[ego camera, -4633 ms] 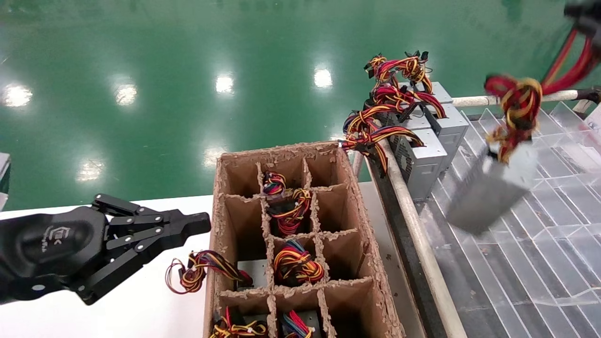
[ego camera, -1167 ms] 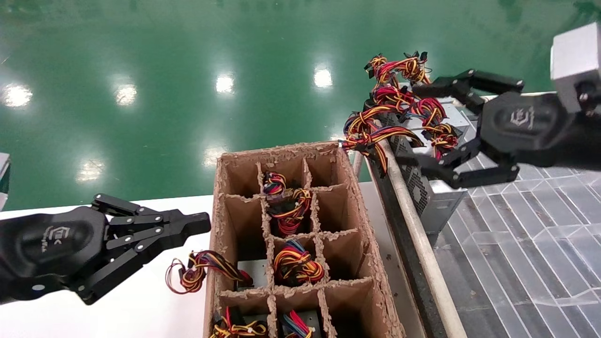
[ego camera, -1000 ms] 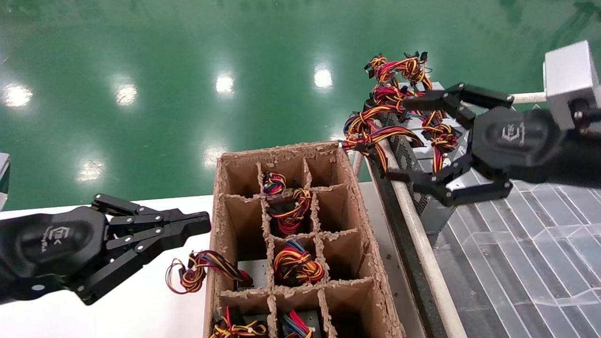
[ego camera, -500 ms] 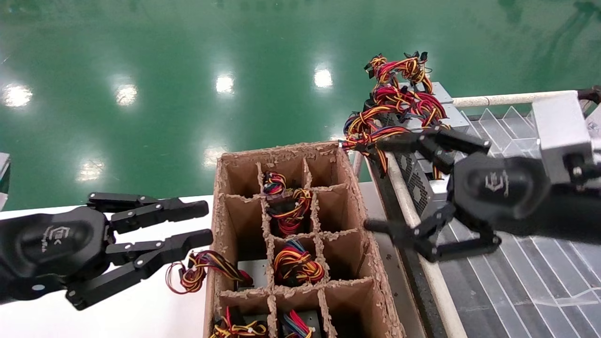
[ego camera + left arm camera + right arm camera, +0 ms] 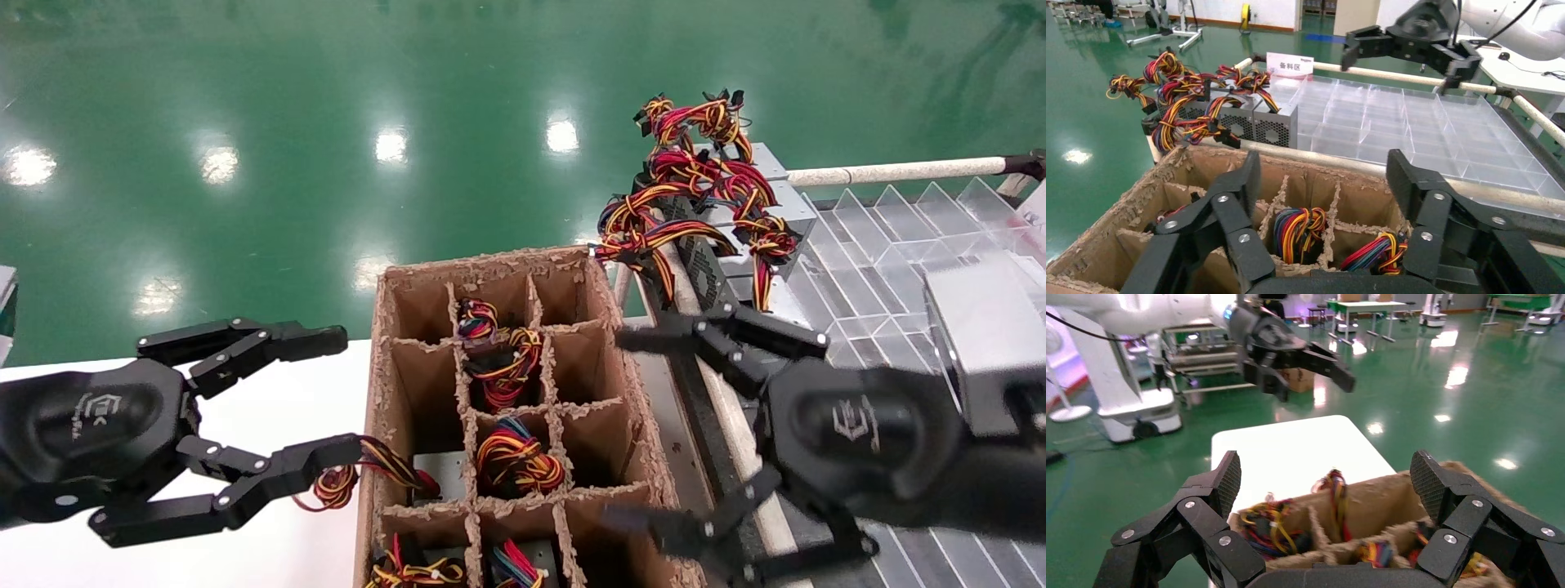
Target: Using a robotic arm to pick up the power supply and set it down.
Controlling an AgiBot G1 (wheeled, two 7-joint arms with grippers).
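Your right pincer (image 5: 654, 429) hangs wide open and empty at the right wall of the cardboard crate (image 5: 507, 425). The power supply (image 5: 764, 269) stands on the clear divider tray (image 5: 882, 245), nearest in a row of like units, well behind it. Your left pincer (image 5: 319, 400) gapes wide over the white desk (image 5: 270, 392), beside loose wires (image 5: 343, 474).

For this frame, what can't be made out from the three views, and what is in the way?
- Cardboard box, head view: its near cells are cut off by the picture's edge, so their contents are unknown.
- Deep cells: units sit in shadow under the wire bundles; mostly cables show.
- Right gripper: open, its lower finger blurred.
- Power supply on the clear tray: partly hidden by that gripper.
- Left gripper: open; its lower finger covers part of the loose wires.
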